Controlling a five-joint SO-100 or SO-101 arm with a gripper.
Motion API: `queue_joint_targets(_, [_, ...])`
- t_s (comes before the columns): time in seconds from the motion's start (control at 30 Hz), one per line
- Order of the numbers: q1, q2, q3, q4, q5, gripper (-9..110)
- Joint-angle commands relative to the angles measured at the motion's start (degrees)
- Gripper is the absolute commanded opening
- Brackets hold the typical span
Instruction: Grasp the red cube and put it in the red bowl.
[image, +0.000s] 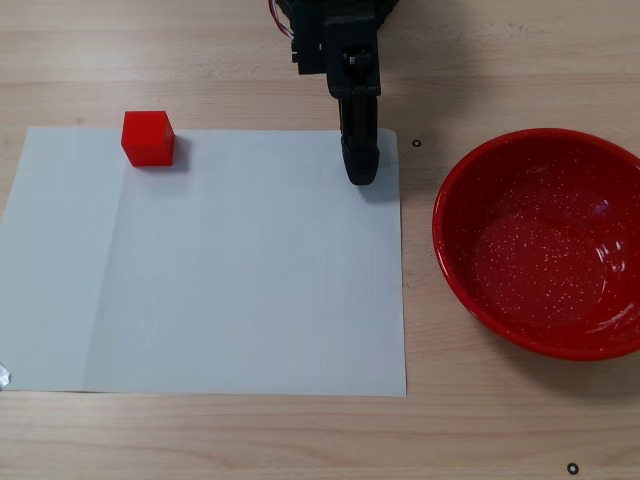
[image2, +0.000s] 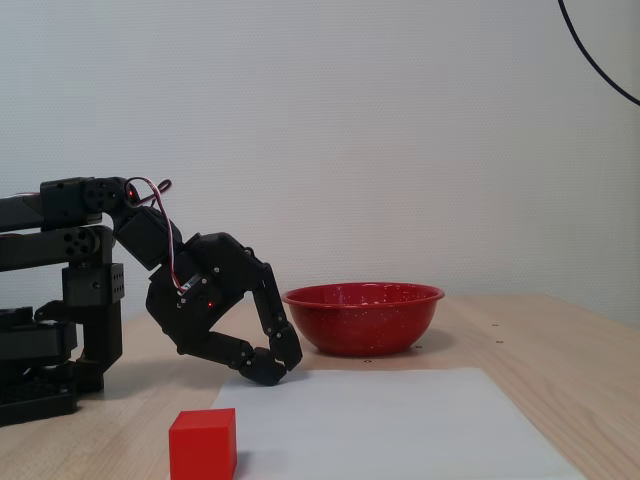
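Observation:
The red cube (image: 148, 138) sits on the far left corner of a white paper sheet (image: 230, 280) in a fixed view from above; it also shows in the side fixed view (image2: 203, 443), near the front. The red bowl (image: 545, 240) with white speckles stands empty to the right of the sheet, and shows behind the arm in the side view (image2: 363, 316). My black gripper (image: 360, 172) is shut and empty, its tips low over the sheet's far right edge (image2: 275, 365), well apart from the cube and the bowl.
The arm's base (image2: 50, 340) stands at the left in the side view, at the table's far edge from above. The wooden table (image: 300, 440) surrounds the sheet. A small black ring (image: 572, 467) lies near the front right.

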Motion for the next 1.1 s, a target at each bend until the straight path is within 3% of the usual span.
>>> queue_joint_targets(0.0, [0.53,0.26,0.26,0.09,0.97,0])
queue_joint_targets(1.07, [-0.09,-2.55,-2.64,-0.18,1.49,0])
